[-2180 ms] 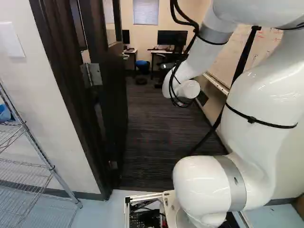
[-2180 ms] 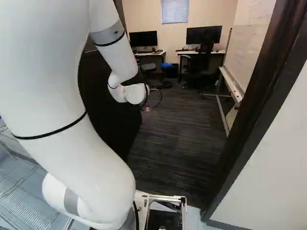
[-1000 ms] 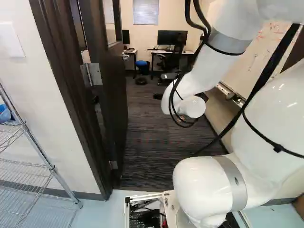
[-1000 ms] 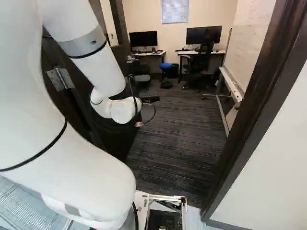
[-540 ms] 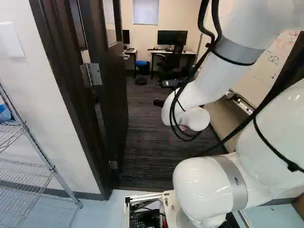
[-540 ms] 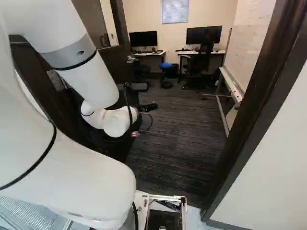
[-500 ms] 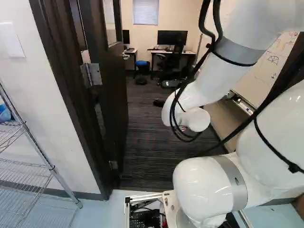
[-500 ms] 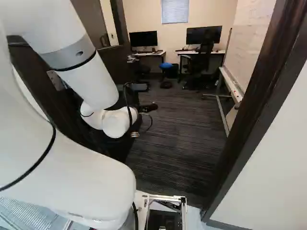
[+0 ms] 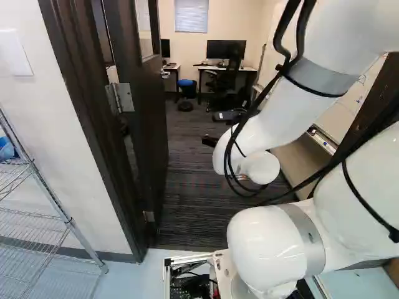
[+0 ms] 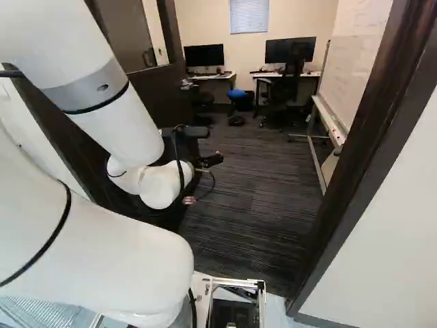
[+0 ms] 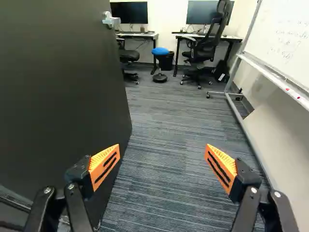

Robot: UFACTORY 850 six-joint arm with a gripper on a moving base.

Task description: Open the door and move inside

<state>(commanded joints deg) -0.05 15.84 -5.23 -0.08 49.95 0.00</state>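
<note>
The door [image 9: 146,137] stands open into the room, at the left of the left base view, with its hinge [image 9: 120,98] in sight; in the right base view the arm [image 10: 109,232] hides much of it. The wrist view shows only part of the door, cut off beside the gripper [image 10: 210,160], with the handle [image 11: 111,20] on its far part.

The gripper's 2 fingers are spread wide, nothing between their orange pads [image 11: 105,165] but a view of the carpet [image 11: 166,169]. 1 finger overlaps the door in the wrist view; whether they touch, I cannot tell. In each base view the arm's last joint covers part of the gripper, and the arm's upper stretch runs out of the picture.

The arm reaches through the doorway from the pale floor [image 9: 134,277]. Far ahead are 2 desks with 2 monitors, a blue stool [image 11: 160,50] and a black chair [image 11: 207,46]; a 2nd chair [image 11: 126,55] is partly hidden behind the door in the wrist view. The whiteboard [image 11: 285,29] is cut off there, its writing too faint to read. The wire shelf [image 9: 47,212] is cut off at the left base view's left edge.
</note>
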